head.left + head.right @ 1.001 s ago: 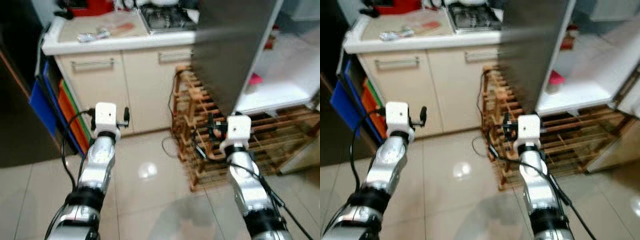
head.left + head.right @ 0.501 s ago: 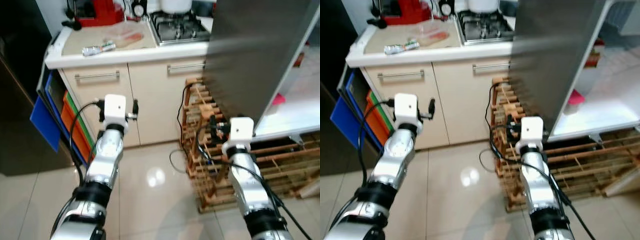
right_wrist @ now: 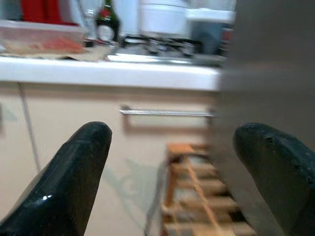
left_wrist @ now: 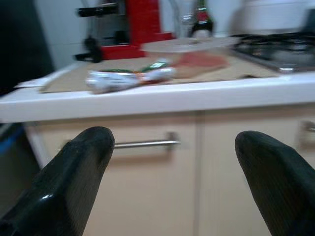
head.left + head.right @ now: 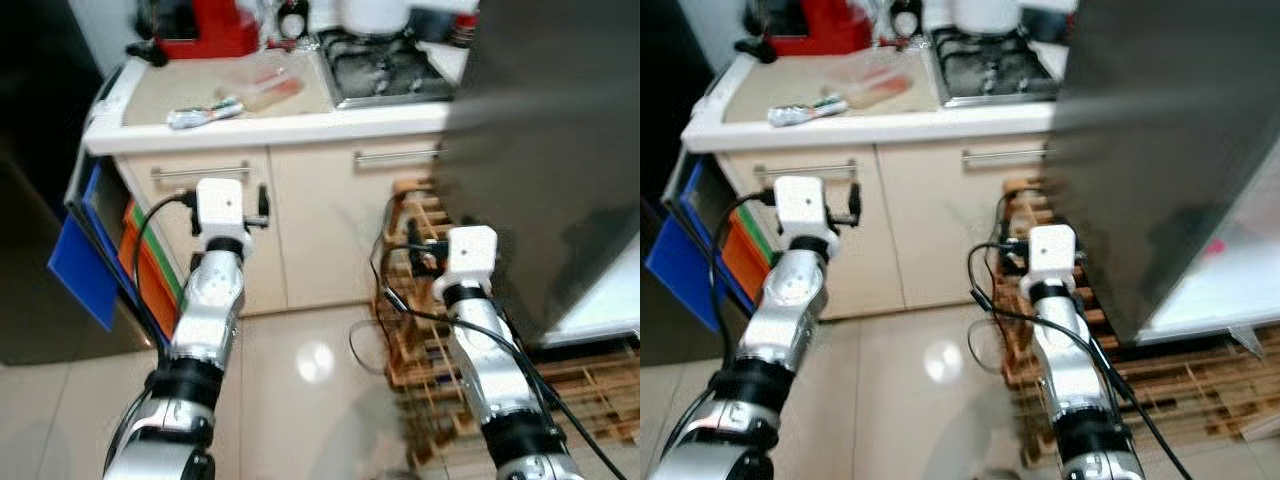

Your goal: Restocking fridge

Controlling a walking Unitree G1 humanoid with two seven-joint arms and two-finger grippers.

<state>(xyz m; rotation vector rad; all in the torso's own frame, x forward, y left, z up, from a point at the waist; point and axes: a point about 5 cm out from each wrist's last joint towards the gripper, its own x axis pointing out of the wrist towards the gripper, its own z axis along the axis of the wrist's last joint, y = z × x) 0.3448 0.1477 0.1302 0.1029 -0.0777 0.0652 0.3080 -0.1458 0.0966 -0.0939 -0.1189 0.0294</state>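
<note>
1. the fridge door (image 5: 550, 150), a dark grey slab, is seen at the right; it stands upright with its long axis vertical and is swung open, its edge turned toward the counter (image 5: 270, 125). white fridge shelves (image 5: 1240, 290) are glimpsed behind its lower right edge.
2. the left gripper (image 4: 177, 167) is held with its fingers spread wide and nothing between them, aimed at a cream drawer front and its metal handle (image 4: 142, 144).
3. the right gripper (image 3: 172, 167) is likewise spread and bare, held before a second handle (image 3: 167, 113), with the fridge door just beside it.
4. a wooden rack (image 5: 440, 330) is set on the glossy pale tiled floor (image 5: 300, 380), below the door.
5. on the white counter a foil-wrapped packet (image 5: 205, 112) is laid lengthwise, near a clear container (image 4: 189, 46) and a red appliance (image 5: 210, 25); a gas hob (image 5: 390, 70) is set further right.
6. blue and orange boards (image 5: 95, 255) are stowed left of the cabinets.
7. no writing can be read; the views are blurred.
</note>
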